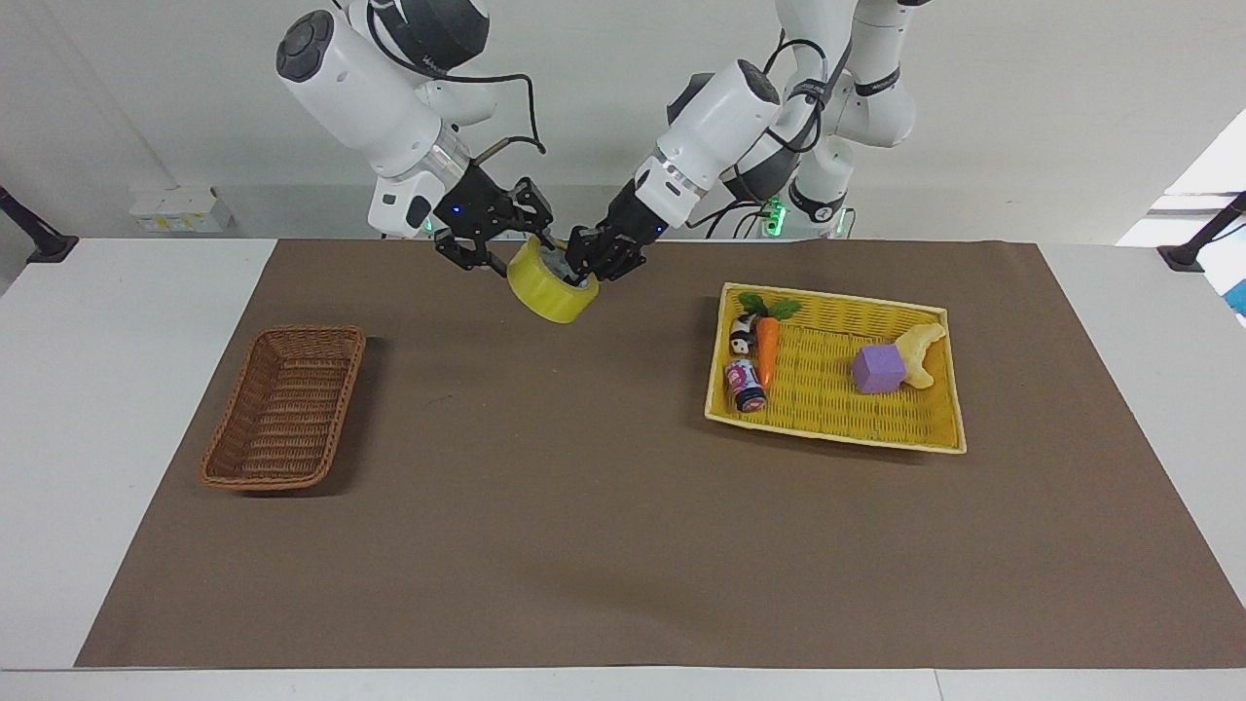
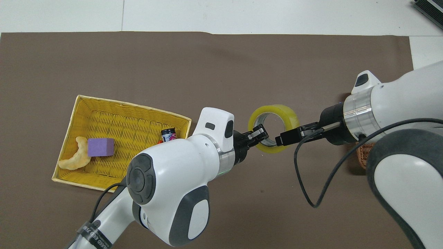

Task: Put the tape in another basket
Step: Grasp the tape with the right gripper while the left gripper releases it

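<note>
Pretty sure I'm in a robotics lab: bare white walls, a white bench (image 1: 117,321) under a plain brown paper sheet (image 1: 584,506), my two cabled white arms.
</note>
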Robot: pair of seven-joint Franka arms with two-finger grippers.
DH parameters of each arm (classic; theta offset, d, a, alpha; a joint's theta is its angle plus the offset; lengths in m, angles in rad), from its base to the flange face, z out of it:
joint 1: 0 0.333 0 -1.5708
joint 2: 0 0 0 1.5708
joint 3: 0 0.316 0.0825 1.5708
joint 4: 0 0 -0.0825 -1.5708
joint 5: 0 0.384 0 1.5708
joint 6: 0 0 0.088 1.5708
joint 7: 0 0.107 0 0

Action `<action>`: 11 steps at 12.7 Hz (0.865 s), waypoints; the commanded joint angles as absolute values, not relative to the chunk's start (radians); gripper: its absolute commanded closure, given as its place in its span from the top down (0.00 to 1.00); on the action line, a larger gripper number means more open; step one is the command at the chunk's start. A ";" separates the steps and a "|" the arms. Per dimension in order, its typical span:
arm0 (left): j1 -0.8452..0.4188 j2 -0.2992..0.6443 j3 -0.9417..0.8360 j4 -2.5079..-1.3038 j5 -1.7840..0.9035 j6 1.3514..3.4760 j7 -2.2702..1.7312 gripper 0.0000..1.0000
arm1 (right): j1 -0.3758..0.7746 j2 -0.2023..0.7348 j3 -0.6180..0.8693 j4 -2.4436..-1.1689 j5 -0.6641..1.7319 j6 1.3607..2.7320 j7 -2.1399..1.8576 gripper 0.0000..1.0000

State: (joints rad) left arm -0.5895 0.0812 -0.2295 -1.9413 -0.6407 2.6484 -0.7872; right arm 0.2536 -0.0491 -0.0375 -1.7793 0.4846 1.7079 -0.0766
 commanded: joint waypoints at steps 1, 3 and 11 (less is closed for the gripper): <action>-0.618 0.081 -0.224 -1.908 -0.663 2.669 -0.801 0.00 | 0.215 -0.057 -0.037 -1.799 0.492 1.709 -0.107 0.00; -0.620 0.078 -0.224 -1.908 -0.663 2.669 -0.804 0.00 | 0.203 -0.052 -0.038 -1.796 0.492 1.715 -0.101 0.00; -0.513 -0.014 -0.212 -1.913 -0.663 2.440 -0.795 1.00 | 0.118 -0.046 -0.038 -1.798 0.329 1.723 -0.117 0.00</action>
State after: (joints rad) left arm -0.5661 0.0093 -0.2141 -1.9097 -0.6436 2.5411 -0.8039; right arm 0.1425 -0.0330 -0.0451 -1.7866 0.3670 1.7094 -0.0902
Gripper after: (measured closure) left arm 0.079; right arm 0.449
